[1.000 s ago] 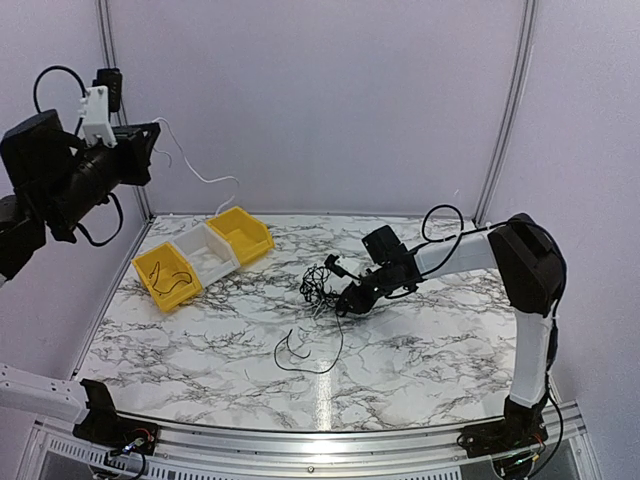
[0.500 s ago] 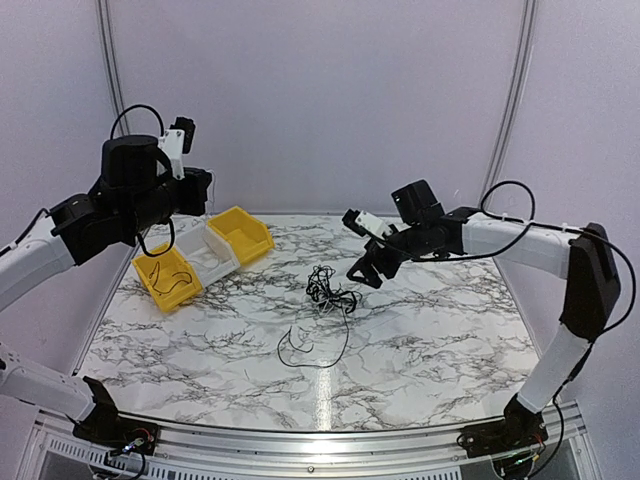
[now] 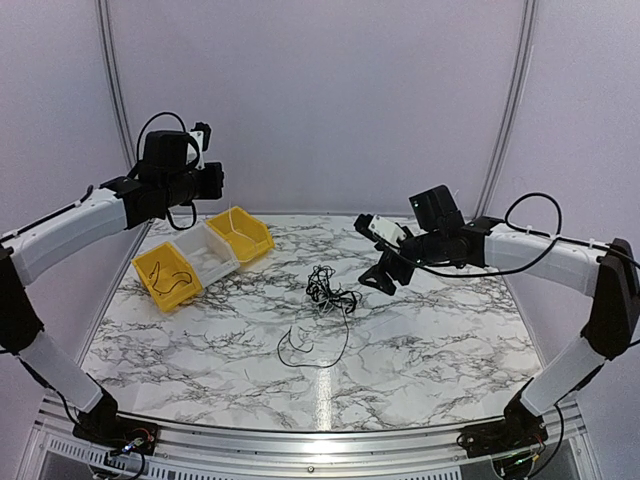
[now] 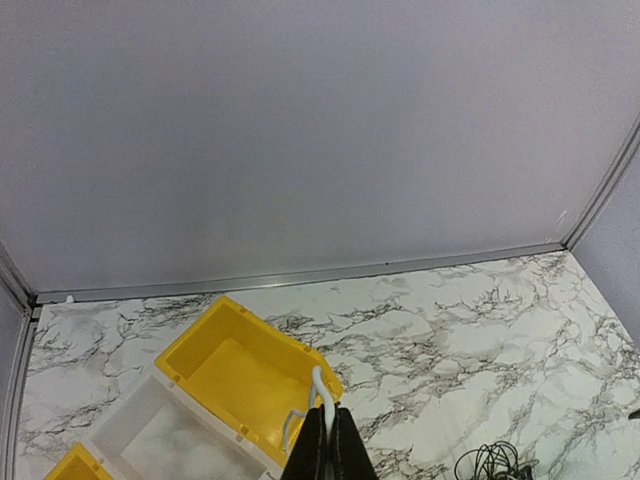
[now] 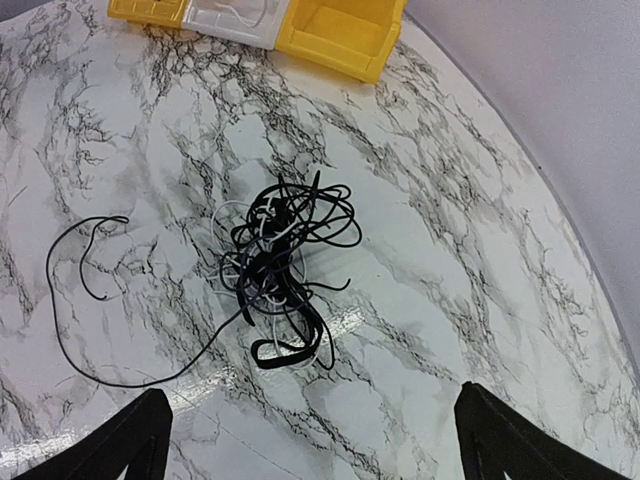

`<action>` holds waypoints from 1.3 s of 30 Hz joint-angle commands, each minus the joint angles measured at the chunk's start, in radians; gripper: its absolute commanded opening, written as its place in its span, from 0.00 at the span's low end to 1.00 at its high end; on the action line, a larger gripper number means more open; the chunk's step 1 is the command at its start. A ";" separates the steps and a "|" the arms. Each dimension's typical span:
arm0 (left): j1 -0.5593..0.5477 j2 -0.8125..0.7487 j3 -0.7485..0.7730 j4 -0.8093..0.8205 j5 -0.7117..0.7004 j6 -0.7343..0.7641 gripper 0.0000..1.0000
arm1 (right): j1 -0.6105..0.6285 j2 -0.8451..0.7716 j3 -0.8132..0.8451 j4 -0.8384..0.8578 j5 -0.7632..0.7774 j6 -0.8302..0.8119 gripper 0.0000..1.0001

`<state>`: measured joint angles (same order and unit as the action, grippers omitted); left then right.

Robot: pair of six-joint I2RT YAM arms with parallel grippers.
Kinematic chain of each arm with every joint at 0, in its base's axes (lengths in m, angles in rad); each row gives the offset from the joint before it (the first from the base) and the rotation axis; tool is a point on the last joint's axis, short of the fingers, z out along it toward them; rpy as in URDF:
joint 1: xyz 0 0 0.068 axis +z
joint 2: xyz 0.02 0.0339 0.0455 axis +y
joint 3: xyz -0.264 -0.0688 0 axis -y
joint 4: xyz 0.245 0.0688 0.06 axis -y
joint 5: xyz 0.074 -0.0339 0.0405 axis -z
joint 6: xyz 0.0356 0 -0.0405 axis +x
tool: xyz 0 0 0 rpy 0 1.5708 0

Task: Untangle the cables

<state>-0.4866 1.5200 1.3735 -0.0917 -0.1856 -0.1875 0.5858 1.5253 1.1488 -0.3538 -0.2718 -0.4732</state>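
The cables [image 3: 326, 290] lie as a small clump of thin black loops with a few white strands at the table's middle, also seen in the right wrist view [image 5: 283, 247]. One long black wire [image 3: 308, 351] trails off the clump toward the front. My right gripper [image 3: 386, 266] hangs open above the table, right of the clump and apart from it; its fingers [image 5: 138, 438] stand wide with nothing between them. My left gripper [image 4: 328, 448] is raised over the bins, shut on a white cable [image 4: 322, 392] that dangles over the yellow bin [image 4: 240, 368].
Three small bins stand in a row at the back left: a yellow bin [image 3: 242, 234], a white bin [image 3: 205, 252] and a second yellow bin [image 3: 166, 274] with a black cable in it. Grey walls close the back and sides.
My right gripper has opened, lifted off the clump and drawn back to the right. The left arm has swung in from the far left to above the bins, still holding the white cable.
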 commanded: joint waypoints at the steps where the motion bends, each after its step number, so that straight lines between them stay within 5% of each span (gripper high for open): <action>1: 0.048 0.096 0.109 0.076 0.097 -0.034 0.00 | -0.008 0.008 -0.001 0.019 -0.028 -0.020 0.99; 20: 0.184 0.449 0.222 0.205 0.207 -0.114 0.00 | -0.007 0.070 -0.012 0.020 -0.052 -0.039 0.99; 33: 0.213 0.721 0.543 0.095 0.246 -0.153 0.00 | -0.007 0.114 -0.004 0.006 -0.051 -0.045 0.99; 39: 0.214 0.672 0.409 0.099 0.216 -0.212 0.00 | -0.007 0.115 -0.003 0.003 -0.054 -0.046 0.99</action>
<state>-0.2794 2.2337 1.8709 0.0242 0.0498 -0.3523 0.5858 1.6329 1.1397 -0.3519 -0.3130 -0.5098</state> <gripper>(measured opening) 0.018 0.986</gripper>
